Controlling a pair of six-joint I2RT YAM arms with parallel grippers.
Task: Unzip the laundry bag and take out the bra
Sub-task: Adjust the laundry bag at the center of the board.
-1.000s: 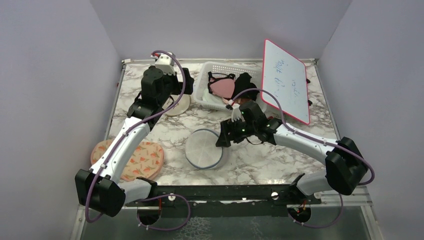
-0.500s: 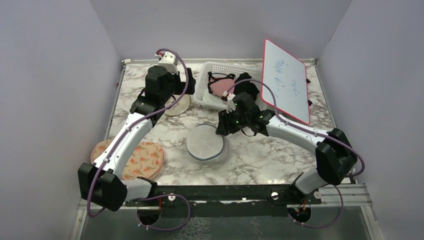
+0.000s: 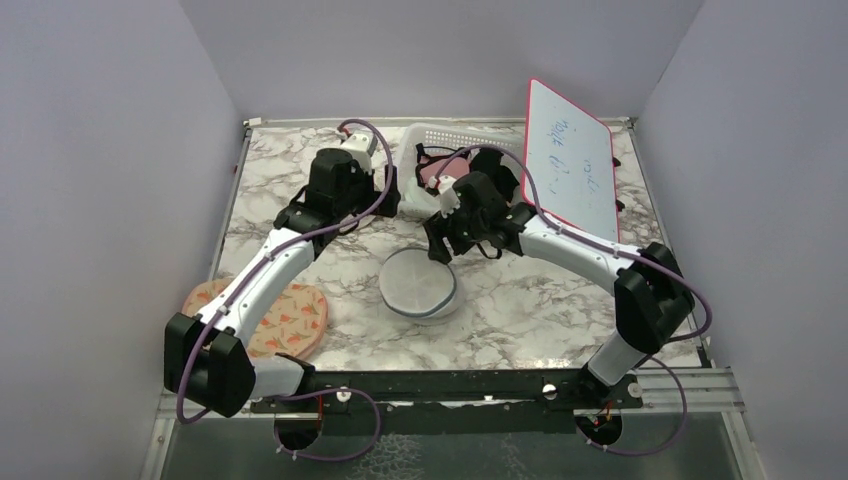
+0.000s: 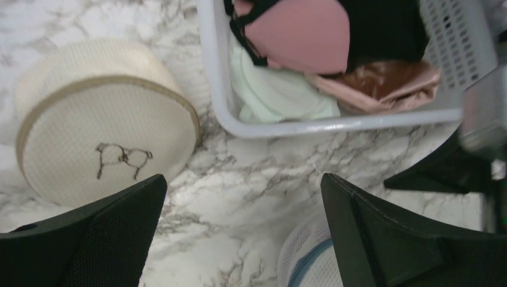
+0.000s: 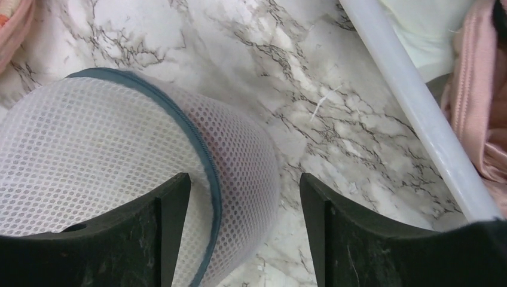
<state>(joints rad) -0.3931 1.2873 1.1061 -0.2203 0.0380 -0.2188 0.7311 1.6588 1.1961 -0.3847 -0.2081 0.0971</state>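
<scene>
Over the last second the right arm has swung away from the table's near edge towards the back, and the laundry bag point(image 3: 418, 283) has slid a little farther in with it. The left arm has come down lower, so in the top view it now covers the cream case it stood beside before.

Nearest, at the left, the flat peach pouch point(image 3: 285, 315) lies where it was. The laundry bag sits on the marble table point(image 3: 520, 310) about mid-table, upright on its flat base. Its grey-blue zip ring point(image 5: 200, 149) is closed along the stretch seen from the right wrist.

The right gripper point(image 5: 242, 185) is spread wide over the bag's far rim, one finger above the mesh top and the other beyond the side wall. Whether either pad touches the mesh cannot be told.

Farther in, the left gripper point(image 4: 242, 185) hangs with its fingers wide apart and nothing between them, over bare marble between the cream case point(image 4: 101, 119) and the white basket point(image 4: 209, 72). The basket holds a pink and black garment point(image 4: 299, 33) among other cloth. The whiteboard point(image 3: 570, 160) leans at the far right, unmoved.
</scene>
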